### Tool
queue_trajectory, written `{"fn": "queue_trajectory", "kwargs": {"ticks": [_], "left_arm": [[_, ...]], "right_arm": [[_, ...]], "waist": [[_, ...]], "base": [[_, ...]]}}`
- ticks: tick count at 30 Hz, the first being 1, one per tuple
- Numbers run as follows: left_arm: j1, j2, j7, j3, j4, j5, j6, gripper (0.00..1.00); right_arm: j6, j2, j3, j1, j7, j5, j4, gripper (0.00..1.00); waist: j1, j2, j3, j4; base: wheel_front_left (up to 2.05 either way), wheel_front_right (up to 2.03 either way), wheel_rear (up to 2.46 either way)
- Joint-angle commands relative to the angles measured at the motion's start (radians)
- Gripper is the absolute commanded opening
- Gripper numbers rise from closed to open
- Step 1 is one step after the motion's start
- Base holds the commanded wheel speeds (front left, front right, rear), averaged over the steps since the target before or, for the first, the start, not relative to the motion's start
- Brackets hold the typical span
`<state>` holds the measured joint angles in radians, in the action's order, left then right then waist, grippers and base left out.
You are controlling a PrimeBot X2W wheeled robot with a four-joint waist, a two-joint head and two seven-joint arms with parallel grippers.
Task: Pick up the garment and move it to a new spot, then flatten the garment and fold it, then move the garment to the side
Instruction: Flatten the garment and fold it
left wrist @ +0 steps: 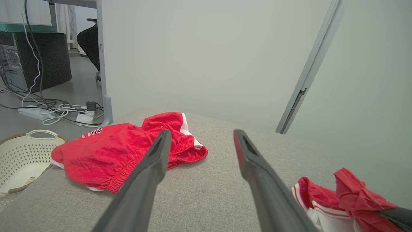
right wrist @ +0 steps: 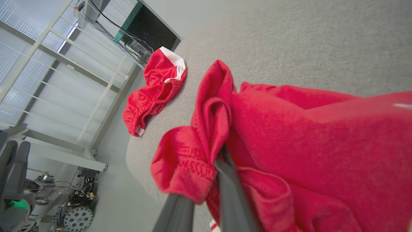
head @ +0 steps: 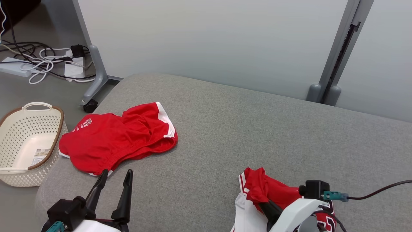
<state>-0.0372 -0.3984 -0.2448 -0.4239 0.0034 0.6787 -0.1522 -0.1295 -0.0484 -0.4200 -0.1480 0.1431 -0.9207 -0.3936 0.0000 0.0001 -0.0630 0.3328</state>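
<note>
Closest in, the right hand (right wrist: 210, 180) is seen in its own wrist view nearly closed, with a fold of the red-and-white garment (right wrist: 305, 145) pinched between the two fingers. The rest of the cloth is bunched up around and beyond them. That pinch can't be made out from the head view, where the fingers are mostly buried in fabric. A white panel with red trim is shown there instead, which is barely caught by the wrist camera.

The left hand (head: 116, 174) is held wide open with nothing gripped, and in the left wrist view grey worktop (head: 241, 129), an edge of red cloth and the wall behind are seen through the gap. A pair of red shorts (head: 119, 138) is crumpled just ahead of its fingertips, a bit to its left. The left tip isn't actually touching the hem, tbh.

Further to the left of that hand, a cream perforated basket (head: 60, 127) is parked on the floor beside the worktop, and a tangle of cables (head: 42, 64) is spotted farther off.
</note>
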Motion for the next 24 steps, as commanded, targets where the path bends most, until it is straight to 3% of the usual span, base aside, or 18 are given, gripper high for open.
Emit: {"fn": "queue_trajectory", "kwargs": {"ticks": [1,2,3,4,5,10,14,24], "left_arm": [[0.005,-0.007,0.002,0.001,0.0,-0.001,-0.003,1.0],[0.003,-0.008,0.003,0.001,-0.001,0.001,-0.004,1.0],[0.002,-0.009,0.003,0.003,-0.001,0.002,-0.005,1.0],[0.002,-0.01,0.003,0.005,-0.001,0.004,-0.006,1.0],[0.001,-0.01,0.004,0.006,-0.002,0.005,-0.007,1.0],[-0.004,-0.009,0.002,0.008,-0.004,0.008,-0.012,1.0],[-0.012,-0.006,-0.001,0.013,-0.007,0.011,-0.017,1.0],[-0.018,0.009,-0.011,0.026,-0.015,0.005,-0.023,1.0]], "right_arm": [[-0.003,-0.005,-0.016,-0.017,-0.017,-0.007,-0.024,0.0],[-0.002,-0.006,-0.029,-0.026,-0.026,-0.017,-0.042,0.0],[-0.003,-0.006,-0.042,-0.037,-0.037,-0.026,-0.06,0.17],[-0.003,-0.005,-0.057,-0.047,-0.047,-0.034,-0.074,0.51],[-0.003,-0.005,-0.069,-0.057,-0.055,-0.043,-0.089,1.0],[-0.003,-0.006,-0.123,-0.092,-0.09,-0.087,-0.091,1.0],[-0.003,-0.006,-0.11,-0.11,-0.116,-0.087,-0.04,1.0],[-0.002,-0.12,0.11,-0.047,-0.134,0.036,0.171,1.0]], "waist": [[0.0,-0.0001,-0.002,0.001],[0.0,-0.0001,-0.003,0.001],[0.0,-0.0001,-0.004,0.0],[0.0,-0.0001,-0.005,-0.002],[0.0,-0.0001,-0.005,-0.004],[0.0,-0.0001,-0.008,-0.025],[0.0,-0.0001,-0.008,-0.053],[0.0,-0.0001,-0.008,-0.12]], "base": [[0.0,0.0,0.0],[0.0,0.0,0.0],[0.0,0.0,0.0],[0.0,0.0,0.0],[0.0,0.0,0.0],[0.0,0.0,0.0],[0.0,0.0,0.0],[0.0,0.0,0.0]]}}
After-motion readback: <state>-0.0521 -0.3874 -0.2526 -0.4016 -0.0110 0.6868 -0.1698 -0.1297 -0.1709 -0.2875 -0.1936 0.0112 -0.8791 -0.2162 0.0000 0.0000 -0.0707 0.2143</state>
